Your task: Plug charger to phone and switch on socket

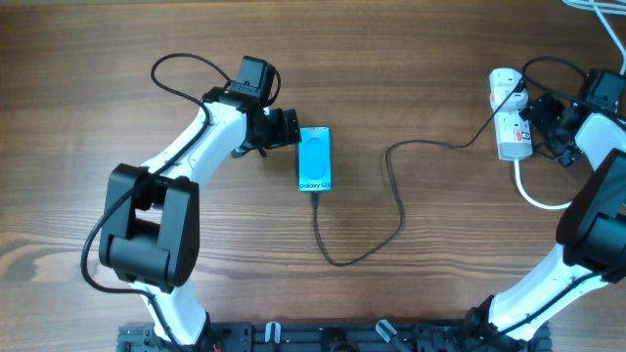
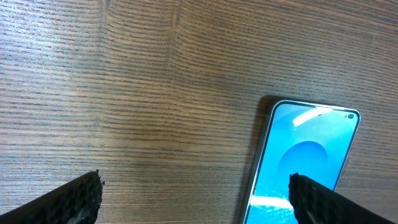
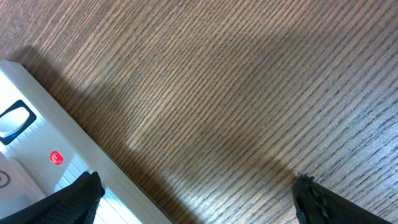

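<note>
My right gripper (image 3: 198, 186), spread and empty like the left gripper (image 2: 196, 186), hangs beside the socket (image 3: 37, 146); the charger (image 1: 315, 220) looks seated in the phone (image 1: 315, 159), so I'd next switch the socket on.

phone (image 1: 315, 159): turquoise-blue screen, white edge | charger (image 1: 315, 220): black | socket (image 1: 510, 117): white, red mark | surface (image 1: 411, 59): brown, streaked wood grain | arms (image 1: 186, 147): white and black

- Overhead cam: fixed high above, looks straight down, far enough to take in the whole table (image 1: 411, 59).
- L wrist cam: v. close, angled down at the wood; shares phone (image 2: 305, 162) w/ overhead.
- R wrist cam: v. close, low; shares socket (image 3: 34, 152) w/ overhead.
</note>
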Robot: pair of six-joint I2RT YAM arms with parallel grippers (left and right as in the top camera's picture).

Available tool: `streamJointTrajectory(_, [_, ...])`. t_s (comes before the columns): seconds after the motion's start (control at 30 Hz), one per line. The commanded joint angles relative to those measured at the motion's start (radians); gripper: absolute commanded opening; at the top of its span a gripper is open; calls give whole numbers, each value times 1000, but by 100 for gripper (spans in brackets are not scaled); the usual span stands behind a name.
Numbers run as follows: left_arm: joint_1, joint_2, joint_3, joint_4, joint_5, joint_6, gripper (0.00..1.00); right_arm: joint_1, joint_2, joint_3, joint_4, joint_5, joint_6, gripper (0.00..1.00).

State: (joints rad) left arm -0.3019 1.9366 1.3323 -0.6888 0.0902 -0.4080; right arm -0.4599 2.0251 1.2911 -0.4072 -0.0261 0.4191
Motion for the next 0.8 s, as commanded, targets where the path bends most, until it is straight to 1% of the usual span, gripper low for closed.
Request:
streamJointTrajectory(0.0, [1,-21,-5,1,-13,12,100,39,63,-42,-35,-114,-27,100])
streamJointTrajectory(0.23, [1,-21,-5,1,-13,12,100,42,63,-42,-132,-114,-24,100])
streamJointTrajectory(0.4, [1,-21,-5,1,-13,12,100,77,63,-43,-142,-100,-40,100])
streamJointTrajectory(0.47, [1,-21,-5,1,-13,12,100,93,63,-42,-145,-115,-95,100])
streamJointTrajectory(0.57, [1,-21,-5,1,-13,12,100,111,63,-42,-151,-110,-131,100])
streamJointTrajectory(0.67, [1,-21,-5,1,-13,12,100,114,63,-43,-151,-57,-129,100])
streamJointTrajectory(0.77, [1,-21,-5,1,-13,12,100,114,63,-43,-148,-45,-128,100])
